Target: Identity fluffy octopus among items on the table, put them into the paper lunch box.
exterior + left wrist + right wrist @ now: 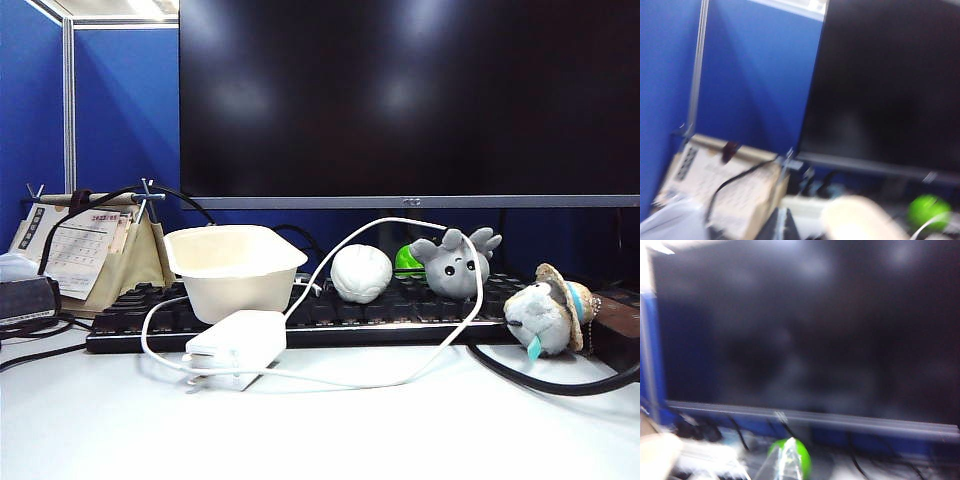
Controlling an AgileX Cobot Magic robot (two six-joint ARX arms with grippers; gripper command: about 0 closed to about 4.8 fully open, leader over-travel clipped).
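1. Right now each gripper's fingertips show low in its wrist view; both wrist views are blurred, aimed at the monitor (400, 95).
2. Right gripper reads clenched, nothing seen held. Left gripper: clenched too, nothing held.
3. Fluffy octopus (455, 262) sits on the keyboard (330, 310), right of the white ball (361, 272).
4. Paper lunch box (233, 268) sits left on the keyboard, well apart from the octopus.
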